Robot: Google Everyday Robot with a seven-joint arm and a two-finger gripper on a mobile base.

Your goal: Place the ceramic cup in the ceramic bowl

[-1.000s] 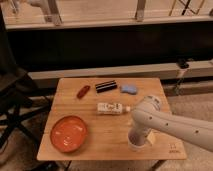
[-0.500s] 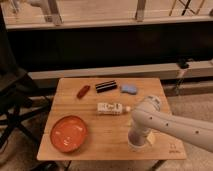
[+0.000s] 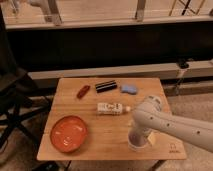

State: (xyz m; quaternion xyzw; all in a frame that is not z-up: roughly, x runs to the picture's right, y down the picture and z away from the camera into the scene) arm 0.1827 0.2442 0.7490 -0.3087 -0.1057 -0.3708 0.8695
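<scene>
Task not done. The ceramic cup (image 3: 136, 145) stands on the tabletop (image 3: 107, 125) at about 5 o'clock, well apart from the ceramic bowl (image 3: 69, 133), which lies at 8 o'clock with nothing in it. The gripper (image 3: 138, 136) is down at the cup, and you cannot tell whether it has hold. The lift, the carry toward 9 o'clock and the release are left. Against the frame half a second ago, arm, cup and bowl show no visible shift.
</scene>
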